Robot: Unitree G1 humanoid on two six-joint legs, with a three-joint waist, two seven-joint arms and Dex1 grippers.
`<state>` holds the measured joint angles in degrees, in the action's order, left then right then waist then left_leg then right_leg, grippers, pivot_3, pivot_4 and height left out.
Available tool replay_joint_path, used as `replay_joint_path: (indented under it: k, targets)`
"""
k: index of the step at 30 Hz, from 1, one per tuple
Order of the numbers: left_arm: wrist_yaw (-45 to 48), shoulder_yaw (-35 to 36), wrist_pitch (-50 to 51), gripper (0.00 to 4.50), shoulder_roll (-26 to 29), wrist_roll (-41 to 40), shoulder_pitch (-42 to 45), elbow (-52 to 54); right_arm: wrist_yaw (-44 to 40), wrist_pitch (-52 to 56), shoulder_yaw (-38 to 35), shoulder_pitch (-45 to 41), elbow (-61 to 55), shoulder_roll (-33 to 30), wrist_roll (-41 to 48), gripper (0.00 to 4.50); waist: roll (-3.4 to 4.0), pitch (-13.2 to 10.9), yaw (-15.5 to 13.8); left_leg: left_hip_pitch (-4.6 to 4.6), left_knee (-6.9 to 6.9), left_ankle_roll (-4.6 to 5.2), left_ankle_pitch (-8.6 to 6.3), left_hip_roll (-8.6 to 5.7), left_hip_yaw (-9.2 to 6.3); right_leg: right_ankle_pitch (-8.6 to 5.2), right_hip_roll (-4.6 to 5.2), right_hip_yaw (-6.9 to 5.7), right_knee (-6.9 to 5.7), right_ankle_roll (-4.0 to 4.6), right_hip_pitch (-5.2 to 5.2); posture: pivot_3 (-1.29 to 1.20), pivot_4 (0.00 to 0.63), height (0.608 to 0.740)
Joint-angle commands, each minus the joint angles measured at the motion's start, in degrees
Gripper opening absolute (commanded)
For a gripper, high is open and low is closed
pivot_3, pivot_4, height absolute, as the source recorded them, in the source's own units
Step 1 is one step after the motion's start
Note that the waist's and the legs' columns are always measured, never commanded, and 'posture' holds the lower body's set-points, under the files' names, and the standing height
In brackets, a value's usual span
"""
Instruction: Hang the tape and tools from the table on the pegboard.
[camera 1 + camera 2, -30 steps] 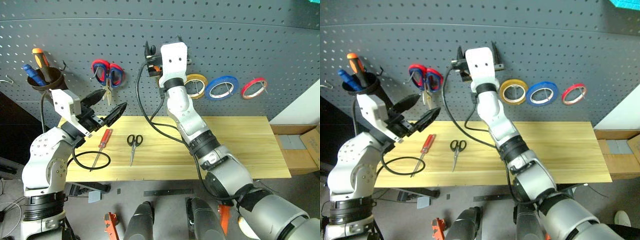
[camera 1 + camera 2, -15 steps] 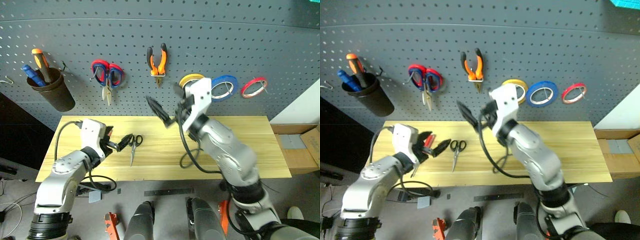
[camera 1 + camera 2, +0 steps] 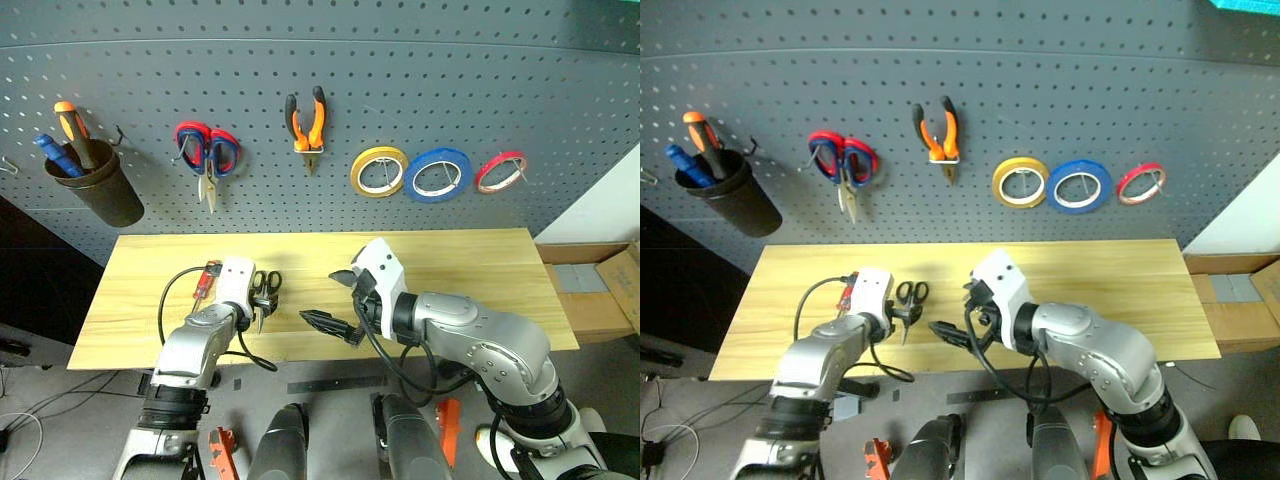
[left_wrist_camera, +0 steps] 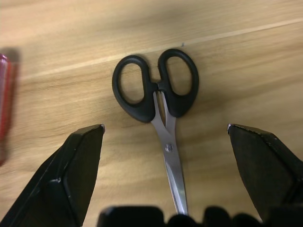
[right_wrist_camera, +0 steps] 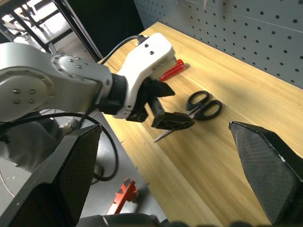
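Behind the wooden table the pegboard already carries the pliers and blue tape. Left of centre in the head view, the black scissors lie flat, handles toward the pegboard and blades toward the near edge. The left gripper straddles the blades, wide open and empty, with the screwdriver just beyond; the right gripper, also open and empty, hovers farther off.

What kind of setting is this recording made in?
Most likely a workshop or tool bench: a grey pegboard on the wall holds pliers, scissors and tape rolls, above a wooden table with small black scissors on it.
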<state>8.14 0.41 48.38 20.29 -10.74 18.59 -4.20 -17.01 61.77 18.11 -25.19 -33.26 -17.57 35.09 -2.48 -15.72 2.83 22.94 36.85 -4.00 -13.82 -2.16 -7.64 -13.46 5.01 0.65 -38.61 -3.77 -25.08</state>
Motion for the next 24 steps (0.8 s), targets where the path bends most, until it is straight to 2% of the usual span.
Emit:
replay_joint_path:
  k: [1,4,7,18,24]
  targets:
    - [-0.4,0.8,0.7,4.5,-1.4,0.7,1.1,-2.2,-0.3,0.4,0.3,-1.0,-2.3,-0.3,-0.6,4.49,0.0,0.0,0.2,0.0,-0.01,0.0,0.0,0.0,0.0,0.0,0.0,0.0,0.01,-0.01,0.0,-0.06,0.296,0.74]
    - [-1.3,2.0,1.1,4.5,-2.7,0.7,1.6,-4.2,-1.4,0.4,1.2,-2.0,-2.6,-1.7,-1.6,4.49,0.01,0.0,0.4,0.01,-0.02,0.01,-0.01,-0.01,0.01,-0.02,0.01,0.0,0.03,-0.03,0.0,-0.06,0.298,0.74]
    - [-1.6,3.1,0.8,3.9,-3.2,0.8,2.2,-6.1,-2.2,0.0,2.1,-2.9,-2.6,-3.1,-2.7,4.5,0.02,0.0,0.4,0.01,-0.02,0.01,-0.01,0.0,-0.01,-0.02,0.01,-0.03,0.04,-0.03,0.01,-0.06,0.298,0.74]
    - [-1.3,5.0,-1.1,0.23,-3.9,1.1,1.1,-7.9,-3.4,1.1,2.3,-4.4,-3.3,-5.1,-4.8,4.5,0.04,0.0,0.5,0.0,-0.03,0.01,-0.02,-0.01,0.0,-0.03,0.03,-0.02,0.09,-0.05,0.04,-0.08,0.298,0.74]
    - [2.3,6.5,-2.9,0.15,-2.2,-0.7,-2.3,1.0,-4.6,1.0,0.6,-5.0,-3.2,-6.4,-4.9,4.5,0.06,-0.1,0.6,0.02,-0.05,0.01,-0.02,-0.01,0.01,-0.03,0.04,-0.01,0.17,-0.06,0.04,-0.09,0.292,0.74]
